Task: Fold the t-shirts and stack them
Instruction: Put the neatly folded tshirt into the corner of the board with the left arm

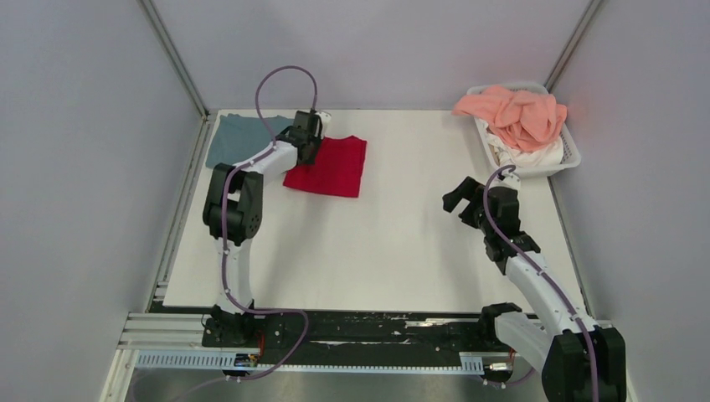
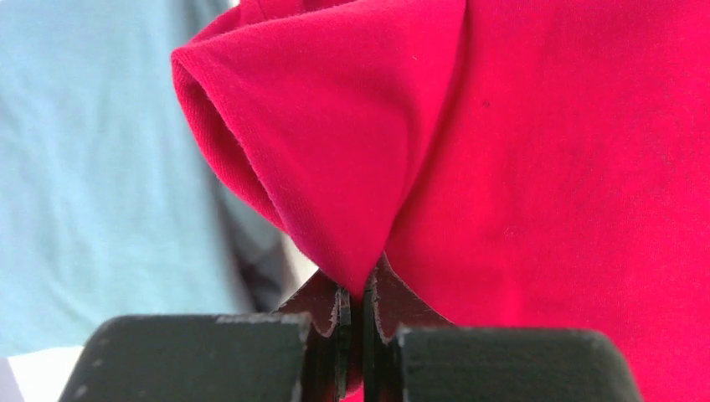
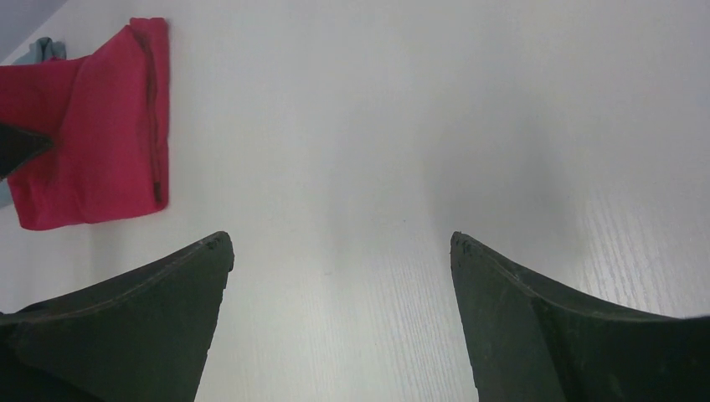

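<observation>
Left wrist view: my left claw (image 2: 356,311) pinches the red shirt (image 2: 544,167); right wrist view: my right claw (image 3: 338,243) hangs wide open over the tabletop (image 3: 435,117).

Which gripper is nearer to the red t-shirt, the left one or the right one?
Left. The left gripper pinches the red t-shirt; the right gripper hangs open over the table, well apart from it.
</observation>
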{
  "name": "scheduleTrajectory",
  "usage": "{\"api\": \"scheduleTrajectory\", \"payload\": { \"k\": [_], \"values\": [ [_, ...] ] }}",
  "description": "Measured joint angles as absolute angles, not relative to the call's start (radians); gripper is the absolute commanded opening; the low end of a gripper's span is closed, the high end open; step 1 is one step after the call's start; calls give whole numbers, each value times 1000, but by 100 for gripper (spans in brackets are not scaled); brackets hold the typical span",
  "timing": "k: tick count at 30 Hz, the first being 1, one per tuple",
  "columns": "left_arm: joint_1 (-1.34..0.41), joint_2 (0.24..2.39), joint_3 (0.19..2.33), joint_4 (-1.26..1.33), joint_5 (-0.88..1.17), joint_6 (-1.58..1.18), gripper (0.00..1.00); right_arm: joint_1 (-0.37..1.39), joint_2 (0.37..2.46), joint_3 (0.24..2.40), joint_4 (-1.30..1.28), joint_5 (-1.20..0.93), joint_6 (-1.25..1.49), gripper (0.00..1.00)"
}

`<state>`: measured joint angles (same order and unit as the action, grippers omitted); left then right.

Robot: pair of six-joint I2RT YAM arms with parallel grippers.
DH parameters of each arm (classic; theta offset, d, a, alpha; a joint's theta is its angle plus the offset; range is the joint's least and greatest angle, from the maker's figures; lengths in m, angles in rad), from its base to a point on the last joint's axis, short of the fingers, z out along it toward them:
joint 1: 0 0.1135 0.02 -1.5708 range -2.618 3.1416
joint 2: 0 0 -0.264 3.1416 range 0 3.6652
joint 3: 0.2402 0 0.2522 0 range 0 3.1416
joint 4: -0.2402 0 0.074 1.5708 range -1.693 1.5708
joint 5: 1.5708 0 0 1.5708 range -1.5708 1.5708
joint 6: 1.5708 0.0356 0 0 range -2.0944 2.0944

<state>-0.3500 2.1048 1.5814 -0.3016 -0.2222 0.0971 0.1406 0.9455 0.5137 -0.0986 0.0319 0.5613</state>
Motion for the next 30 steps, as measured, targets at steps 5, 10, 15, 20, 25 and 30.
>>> {"api": "scheduleTrajectory", "payload": {
  "k": [5, 10, 15, 20, 25, 30],
  "values": [
    [-259, 2104, 1599, -271, -222, 192, 0, 141, 980, 514, -89, 37, 555, 100],
    [-217, 2093, 1639, -257, -216, 269, 0, 141, 1020, 514, -85, 37, 553, 100],
    [-199, 2084, 1737, -271, -208, 307, 0, 141, 1046, 514, -84, 39, 547, 100],
    [-166, 2028, 1757, -270, -212, 352, 0, 141, 1065, 514, -84, 45, 544, 100],
    [-145, 2003, 1792, -285, -216, 391, 0, 141, 1065, 514, -84, 53, 540, 100],
    [-141, 1990, 1811, -324, -212, 412, 0, 141, 1065, 514, -85, 61, 539, 100]
  ]
}}
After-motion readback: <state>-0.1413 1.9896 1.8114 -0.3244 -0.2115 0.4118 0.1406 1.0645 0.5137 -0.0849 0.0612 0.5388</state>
